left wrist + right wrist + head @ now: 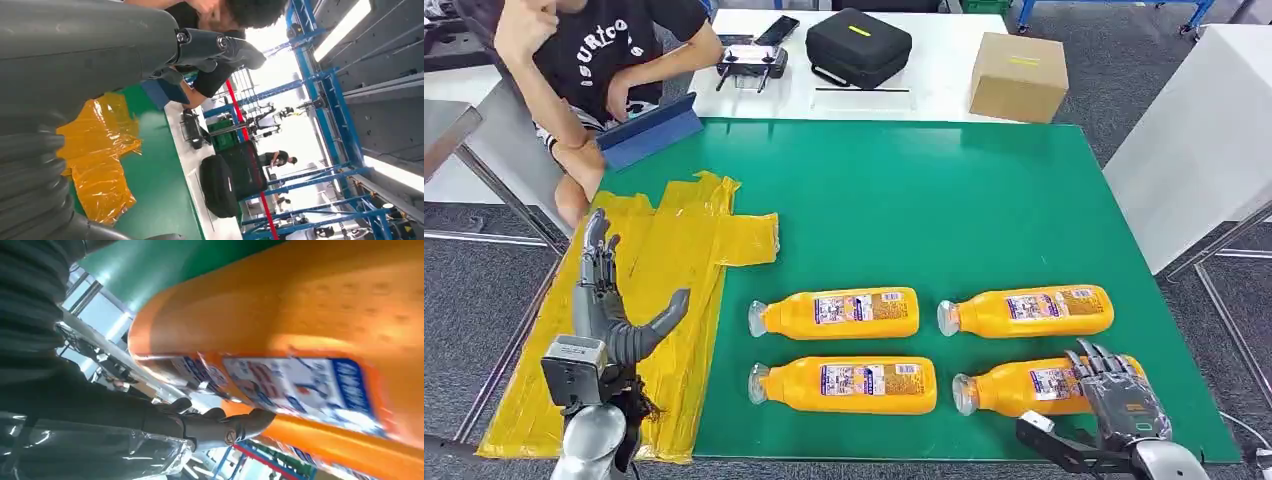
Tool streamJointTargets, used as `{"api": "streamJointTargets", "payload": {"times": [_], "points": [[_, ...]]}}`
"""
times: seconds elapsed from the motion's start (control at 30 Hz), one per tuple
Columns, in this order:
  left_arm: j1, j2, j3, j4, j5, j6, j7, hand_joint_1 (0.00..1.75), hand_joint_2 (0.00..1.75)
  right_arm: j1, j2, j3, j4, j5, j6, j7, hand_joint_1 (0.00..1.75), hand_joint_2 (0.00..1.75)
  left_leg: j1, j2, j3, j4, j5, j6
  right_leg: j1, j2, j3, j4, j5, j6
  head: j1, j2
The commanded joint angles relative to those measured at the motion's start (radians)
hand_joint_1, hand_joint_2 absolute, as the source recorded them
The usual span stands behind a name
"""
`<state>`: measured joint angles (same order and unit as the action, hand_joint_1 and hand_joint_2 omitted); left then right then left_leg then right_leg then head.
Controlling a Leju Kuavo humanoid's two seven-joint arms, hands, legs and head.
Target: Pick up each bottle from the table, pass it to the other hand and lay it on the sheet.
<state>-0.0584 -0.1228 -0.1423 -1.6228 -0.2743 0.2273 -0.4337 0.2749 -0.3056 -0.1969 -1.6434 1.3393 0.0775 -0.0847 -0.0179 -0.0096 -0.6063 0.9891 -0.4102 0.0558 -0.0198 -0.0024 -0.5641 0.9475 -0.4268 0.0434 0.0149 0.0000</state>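
Surface: green bench (944,200) with a crumpled yellow sheet (674,250) laid over its near left corner; a white table behind it carries a black case (857,45), a cardboard box (1018,76) and a controller (751,62).
Person: seated at the far left corner, one arm resting by a blue tablet (649,130).
Left hand (609,300): raised above the sheet, fingers straight and pointing away from the robot, thumb splayed out to the side; spread wide, holding nothing.
Right hand (1119,395): low at the near right edge, palm down, fingers draped over the base end of the near right bottle (1024,385). Right wrist view has the fingers by the bottle's label, but whether the grip has actually closed I cannot tell.
Bottles: four orange ones lying flat in two rows of two on the green, none on the sheet. Long axes run left to right across the bench, clear caps all toward the sheet. Others: near left bottle (844,385), far left bottle (836,313), far right bottle (1027,310).
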Motion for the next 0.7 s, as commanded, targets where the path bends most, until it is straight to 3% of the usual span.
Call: {"api": "streamJointTargets", "payload": {"times": [0.03, 0.2, 0.37, 0.7], "points": [[-0.031, 0.006, 0.023, 0.054, -0.003, -0.01, 0.009, 0.0, 1.75, -0.026, -0.012, -0.046, 0.09, -0.014, 0.019, -0.016, 0.0, 1.75, 0.0, 0.0, 0.003, -0.001, 0.0, -0.002, 0.0, 0.0, 0.003, -0.001, 0.0, -0.001, 0.0, 0.0], [-0.035, 0.003, 0.024, 0.058, -0.003, -0.01, 0.01, 0.0, 1.75, -0.034, -0.014, -0.053, 0.11, -0.017, 0.024, -0.02, 0.0, 1.75, 0.001, 0.001, 0.008, -0.001, -0.003, -0.006, 0.001, 0.0, 0.009, -0.002, -0.002, -0.004, 0.001, 0.0], [-0.042, 0.003, 0.022, 0.073, -0.004, -0.014, 0.01, 0.0, 1.75, -0.046, -0.013, -0.078, 0.166, -0.018, 0.036, -0.037, 0.0, 1.75, 0.001, 0.0, 0.003, -0.001, 0.0, -0.003, 0.001, 0.0, 0.004, -0.002, 0.0, -0.002, 0.0, 0.0], [-0.06, 0.003, 0.02, 0.087, -0.004, -0.019, 0.011, 0.0, 1.75, -0.063, -0.012, -0.078, 0.214, -0.028, 0.085, -0.064, 0.02, 1.75, 0.001, -0.001, 0.006, -0.001, 0.0, -0.003, 0.001, -0.001, 0.006, -0.003, 0.0, -0.002, 0.0, 0.0]]}}
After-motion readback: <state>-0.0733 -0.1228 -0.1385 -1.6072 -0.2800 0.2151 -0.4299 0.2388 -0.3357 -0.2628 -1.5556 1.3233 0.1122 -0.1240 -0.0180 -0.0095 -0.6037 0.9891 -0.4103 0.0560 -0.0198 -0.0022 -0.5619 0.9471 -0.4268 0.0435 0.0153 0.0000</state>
